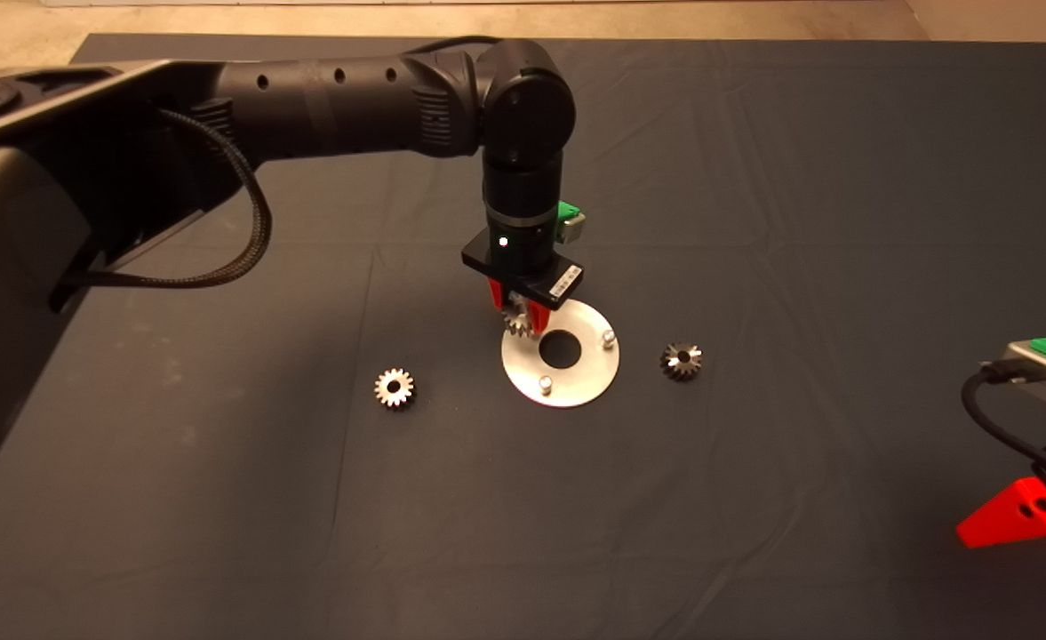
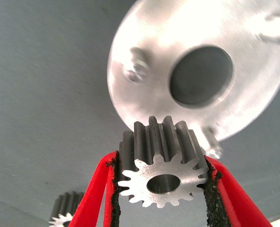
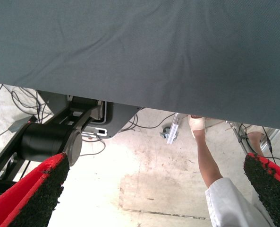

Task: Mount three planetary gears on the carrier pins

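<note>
1. My left end effector [image 2: 161, 189] is clamped on one planetary gear [image 2: 161, 165], bore facing out, above the plate [image 1: 576, 378] rim.
2. Nearest carrier pin [image 2: 210, 142] sits just beyond the held gear; I judge that the bore must be centred squarely over it before lowering.
3. Two gears [image 1: 395, 388] [image 1: 681, 360] lie on the tabletop [image 1: 754, 222], either side of the plate.
4. My right end effector [image 3: 154, 189] is parked at the tabletop's edge, fingers spread, empty.

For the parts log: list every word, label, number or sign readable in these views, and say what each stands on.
No text can be read in any view.
White sticker on the black mount above the left claw: print too small to read.
Held gear, plate, mat: no markings.
Right claw, parked at the mat's lower right edge: no markings.
</note>
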